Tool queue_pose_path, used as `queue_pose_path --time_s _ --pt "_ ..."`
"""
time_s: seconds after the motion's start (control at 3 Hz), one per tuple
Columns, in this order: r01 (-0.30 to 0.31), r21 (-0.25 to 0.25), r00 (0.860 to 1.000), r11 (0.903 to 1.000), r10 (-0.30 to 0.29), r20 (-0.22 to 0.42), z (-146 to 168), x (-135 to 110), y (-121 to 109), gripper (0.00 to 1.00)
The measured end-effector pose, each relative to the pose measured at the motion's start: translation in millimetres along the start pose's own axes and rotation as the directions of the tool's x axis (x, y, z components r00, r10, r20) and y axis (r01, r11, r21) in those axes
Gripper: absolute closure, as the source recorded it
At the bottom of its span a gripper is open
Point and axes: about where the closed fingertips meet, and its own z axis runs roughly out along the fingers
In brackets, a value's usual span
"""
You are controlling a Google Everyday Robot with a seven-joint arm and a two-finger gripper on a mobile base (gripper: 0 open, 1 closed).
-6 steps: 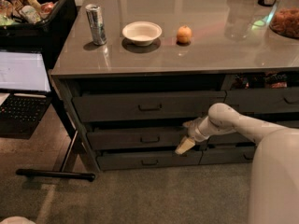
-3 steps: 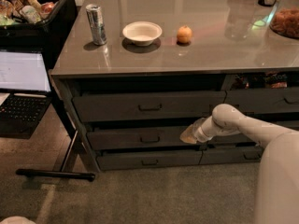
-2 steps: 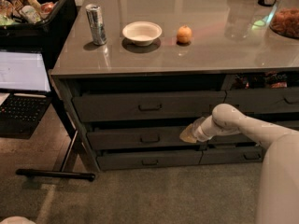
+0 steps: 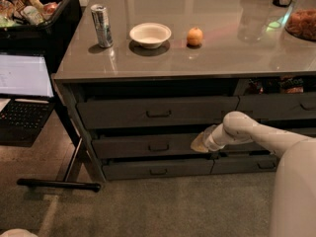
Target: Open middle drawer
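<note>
The middle drawer [image 4: 128,146] is a wide dark grey front under the counter, between a taller drawer [image 4: 123,113] above and a thinner one [image 4: 128,171] below. Its small dark bail handle [image 4: 158,147] sits at the centre. The front looks level with its neighbours. My gripper [image 4: 198,144] is at the end of the white arm coming in from the right. It points left against the right part of the middle drawer's front, to the right of the handle and at about its height.
On the counter top [image 4: 222,53] stand a can [image 4: 101,25], a white bowl [image 4: 150,34] and an orange fruit [image 4: 195,36]. A laptop [image 4: 24,78] sits on a stand at the left, its foot bar [image 4: 59,184] on the floor. More drawers [image 4: 276,107] are at the right.
My gripper has turned from pointing down-left near the bottom drawer to pointing more level at the middle drawer's front. It has hardly moved in the last second. The drawer has not visibly moved.
</note>
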Motion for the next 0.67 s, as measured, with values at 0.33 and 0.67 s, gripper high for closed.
queue_pose_path --time_s 0.33,0.67 --pt "0.000 0.000 1.000 1.0000 0.000 0.000 0.0 0.0 0.0 0.20" --pt "-0.001 -0.004 1.000 1.0000 0.001 0.002 1.7 -0.7 0.8 0.00"
